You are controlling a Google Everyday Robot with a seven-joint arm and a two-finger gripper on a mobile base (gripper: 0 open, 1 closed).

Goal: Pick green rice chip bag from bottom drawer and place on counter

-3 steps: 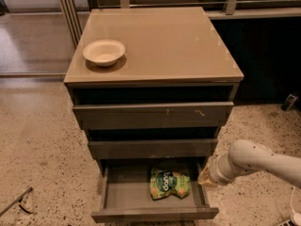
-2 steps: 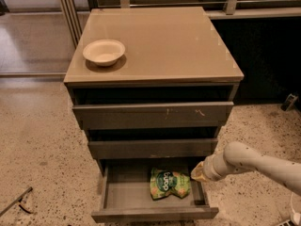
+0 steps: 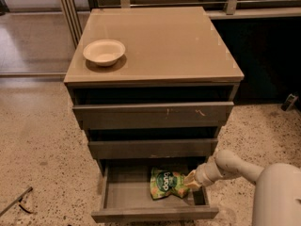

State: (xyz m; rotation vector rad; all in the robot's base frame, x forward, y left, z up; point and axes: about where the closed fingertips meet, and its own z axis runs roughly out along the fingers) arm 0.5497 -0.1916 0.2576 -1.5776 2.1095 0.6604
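Camera view: arm (image 3: 236, 165) slants down-left, gripper (image 3: 192, 181) nr green rice chip bag (image 3: 164, 184).

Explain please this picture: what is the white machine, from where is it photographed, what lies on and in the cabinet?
The white thing is a robot's arm with a gripper at its tip. The one camera looks down on a three-drawer cabinet from the front. On the counter stands a pale bowl. The bottom drawer is open, with a green chip bag inside. The gripper is down in that drawer at the bag's right edge; whether it holds the bag cannot be seen.
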